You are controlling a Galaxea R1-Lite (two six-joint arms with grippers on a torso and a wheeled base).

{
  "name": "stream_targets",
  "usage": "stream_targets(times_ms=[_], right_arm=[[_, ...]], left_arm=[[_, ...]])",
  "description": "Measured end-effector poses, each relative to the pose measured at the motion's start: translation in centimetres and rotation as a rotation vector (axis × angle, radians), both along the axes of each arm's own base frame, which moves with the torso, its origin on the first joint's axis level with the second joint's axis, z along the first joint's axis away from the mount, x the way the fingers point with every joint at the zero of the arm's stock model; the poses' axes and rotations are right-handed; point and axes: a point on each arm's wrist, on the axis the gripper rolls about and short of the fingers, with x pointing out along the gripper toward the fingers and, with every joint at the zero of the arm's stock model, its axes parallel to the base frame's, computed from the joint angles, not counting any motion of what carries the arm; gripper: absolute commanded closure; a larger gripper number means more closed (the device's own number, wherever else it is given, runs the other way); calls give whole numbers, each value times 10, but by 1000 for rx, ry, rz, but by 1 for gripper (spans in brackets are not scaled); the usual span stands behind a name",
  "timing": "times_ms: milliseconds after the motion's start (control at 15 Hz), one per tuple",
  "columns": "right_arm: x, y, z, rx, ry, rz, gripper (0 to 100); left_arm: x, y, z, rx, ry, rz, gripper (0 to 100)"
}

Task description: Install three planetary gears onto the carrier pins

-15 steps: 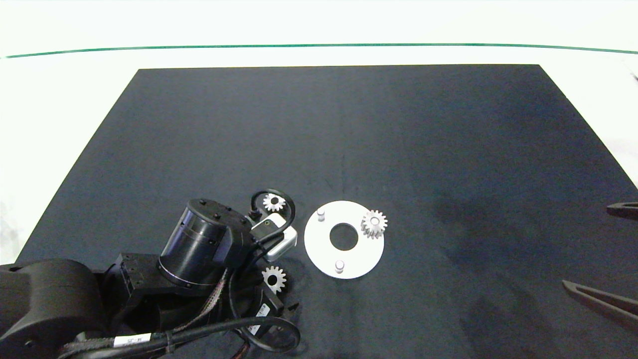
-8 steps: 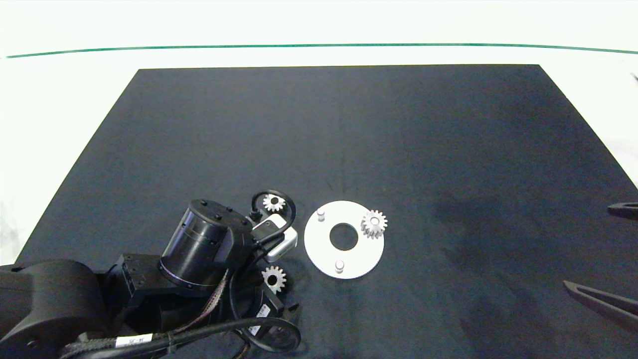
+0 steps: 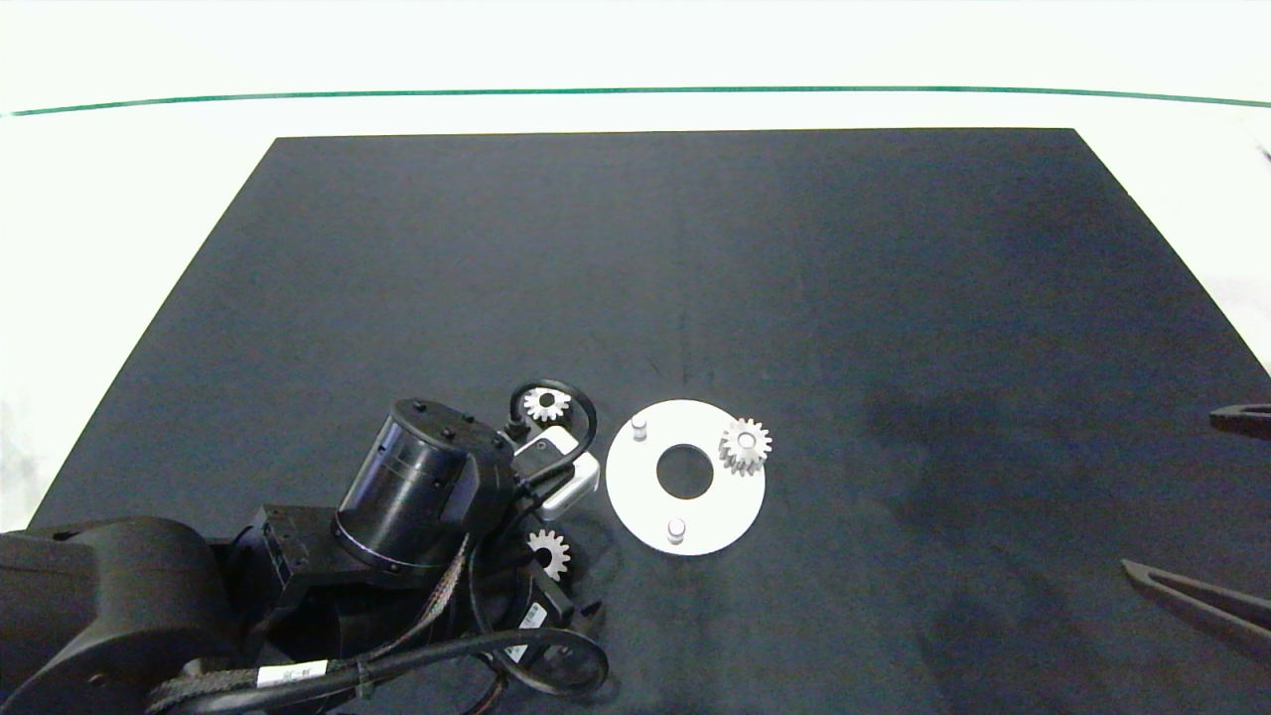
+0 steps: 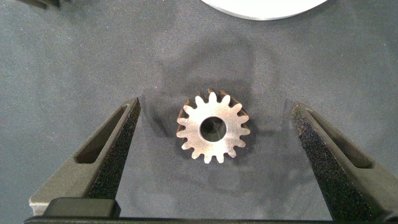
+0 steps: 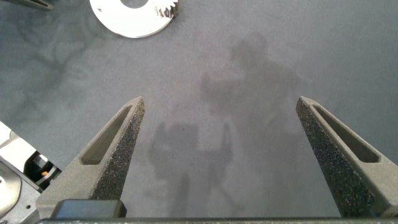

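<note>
Between our left gripper's [image 4: 214, 134] wide-open grey fingers, one small silvery metal gear [image 4: 212, 127] lies flat on the dark mat [image 4: 74, 68], untouched. Our right gripper [image 5: 221, 134] waits open far away.

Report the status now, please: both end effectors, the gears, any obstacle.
Left end effector open, straddling a loose gear. Right end effector open, parked. One gear on its pin. Nothing in the way.

The counter [image 3: 695, 248] is seen from above by the head view. A gear [image 4: 212, 127] is viewed closely from the left wrist. The white disc [image 5: 134, 22], farther off, is shared by all views.
</note>
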Motion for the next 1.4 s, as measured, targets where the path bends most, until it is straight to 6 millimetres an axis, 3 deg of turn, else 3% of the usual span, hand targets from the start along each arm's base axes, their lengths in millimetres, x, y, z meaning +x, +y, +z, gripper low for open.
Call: stream_targets(times_ms=[733,1400], right_arm=[[0,0,0,0,-1,0,0],[-1,-1,0,1,-1,0,0]], left_arm=[[-2,4,0,-2,4,9,0],[-1,3,-1,-1,5,9,20]])
